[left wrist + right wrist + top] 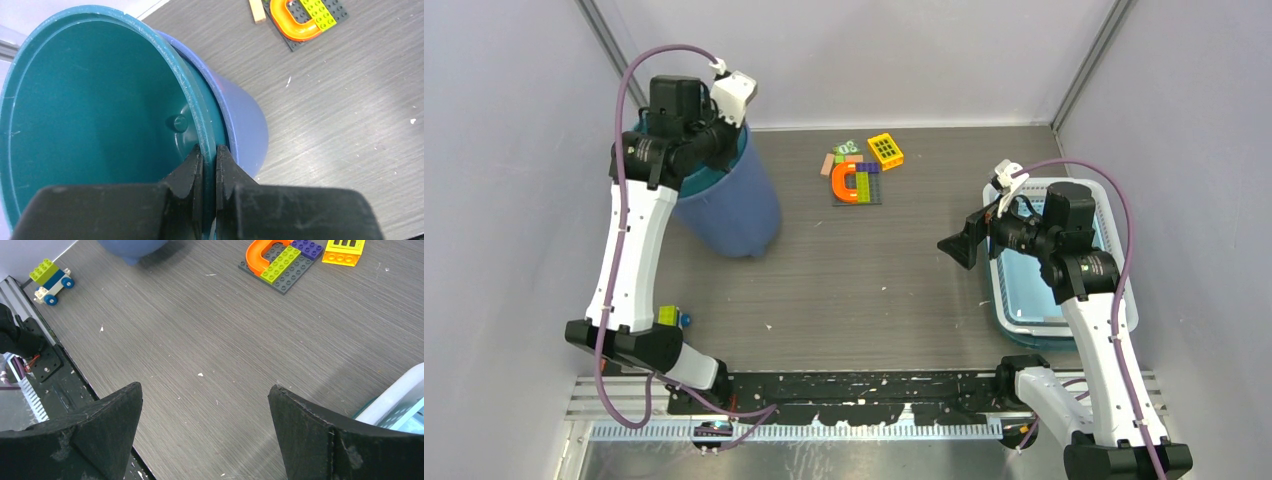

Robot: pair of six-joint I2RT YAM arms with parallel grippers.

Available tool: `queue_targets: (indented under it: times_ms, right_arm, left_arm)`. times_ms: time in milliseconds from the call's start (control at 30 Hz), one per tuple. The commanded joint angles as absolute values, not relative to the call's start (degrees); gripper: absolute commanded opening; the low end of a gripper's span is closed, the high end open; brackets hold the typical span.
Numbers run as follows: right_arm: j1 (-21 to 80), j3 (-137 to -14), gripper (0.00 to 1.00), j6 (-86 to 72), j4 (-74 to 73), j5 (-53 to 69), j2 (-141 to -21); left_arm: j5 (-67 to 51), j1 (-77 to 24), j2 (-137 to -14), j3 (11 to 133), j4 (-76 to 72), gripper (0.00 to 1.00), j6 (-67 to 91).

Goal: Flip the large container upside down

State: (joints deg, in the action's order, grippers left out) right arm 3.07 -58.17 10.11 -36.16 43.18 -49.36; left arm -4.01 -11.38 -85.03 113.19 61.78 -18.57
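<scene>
Left wrist view: the left gripper [209, 156] pinches the rim of the large blue, teal-lined plastic container [90, 100], tilted just below it. That thin hold could slip mid-turn; the right gripper [204, 390] hangs spread.

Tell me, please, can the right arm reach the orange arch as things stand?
Probably yes: its jaws stand open, facing the orange arch across the table, with nothing between.

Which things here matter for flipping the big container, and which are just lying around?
Job: large container; left gripper, shut on its rim.
Lying about: grey brick plate; yellow brick; toy car; pale blue basket; right gripper, open.
</scene>
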Motion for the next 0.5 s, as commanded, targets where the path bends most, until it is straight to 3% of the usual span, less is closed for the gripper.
queue_targets:
  times_ms: [0, 467]
  right_arm:
    - [2.8, -58.1, 1.0, 9.5, -33.6, 44.5, -48.5]
    - [2.5, -58.1, 1.0, 9.1, -33.3, 44.5, -48.4]
  left_arm:
    - [1.3, -12.8, -83.2, 116.3, 54.9, 0.0, -20.5]
    - [4.7, -14.1, -78.0, 108.9, 47.5, 0.0, -25.1]
